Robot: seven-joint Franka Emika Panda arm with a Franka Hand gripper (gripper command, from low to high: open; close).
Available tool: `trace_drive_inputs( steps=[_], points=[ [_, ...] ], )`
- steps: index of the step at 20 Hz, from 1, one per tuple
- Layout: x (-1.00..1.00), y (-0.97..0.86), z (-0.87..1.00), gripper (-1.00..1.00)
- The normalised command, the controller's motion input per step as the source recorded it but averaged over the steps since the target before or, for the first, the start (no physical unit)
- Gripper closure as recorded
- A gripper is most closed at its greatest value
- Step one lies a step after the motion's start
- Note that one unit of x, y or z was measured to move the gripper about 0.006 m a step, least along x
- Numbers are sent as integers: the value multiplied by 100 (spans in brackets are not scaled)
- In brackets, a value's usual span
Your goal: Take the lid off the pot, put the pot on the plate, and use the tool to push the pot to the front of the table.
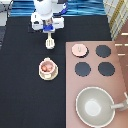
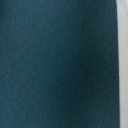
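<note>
Gripping the tool (image 1: 50,42), the claw (image 1: 49,33) hangs above the table (image 1: 20,90) (wrist view: blank blue).

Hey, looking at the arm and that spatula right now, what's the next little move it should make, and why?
Probably move the held tool toward the pot, judging by what shows. The lid already lies on the stove counter, and the pot sits open on the plate. The tool is held above the table just toward the exterior view's bottom from the gripper, short of the pot.
</note>
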Motion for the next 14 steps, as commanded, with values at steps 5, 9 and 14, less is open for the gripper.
trace_drive_inputs(
  steps=[5,9,14],
  points=[
    [94,5,-20,100],
    [100,18,0,100],
    [100,11,4,100]
  ],
)
